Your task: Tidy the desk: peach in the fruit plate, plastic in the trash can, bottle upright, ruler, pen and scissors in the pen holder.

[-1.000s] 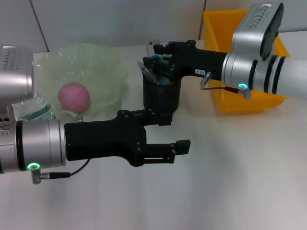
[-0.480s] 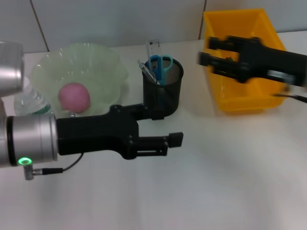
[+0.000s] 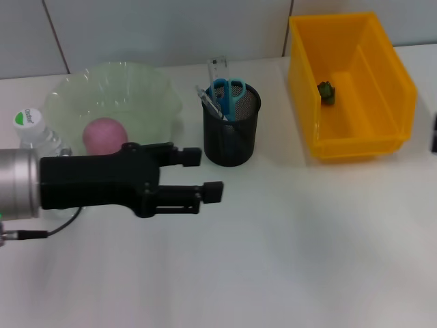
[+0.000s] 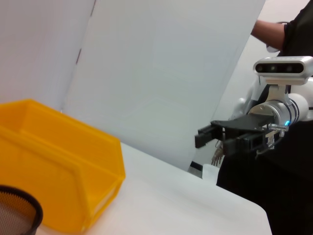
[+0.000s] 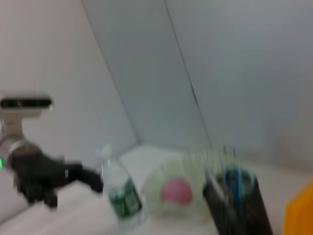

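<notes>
While over the table (image 3: 307, 246), left claw (image 3: 198, 174) spread, empty, touching nothing.

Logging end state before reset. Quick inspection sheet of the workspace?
Surface: white table, bare in front.
Job's things: peach in fruit plate; bottle upright; scissors, ruler and pen in pen holder; small dark scrap in yellow bin.
Clutter: nothing seen.
Grippers: left gripper open, empty, in front of the plate; right gripper open, off the table's right side.
Cables: thin cable at left wrist.
Surroundings: white wall; person behind.
</notes>
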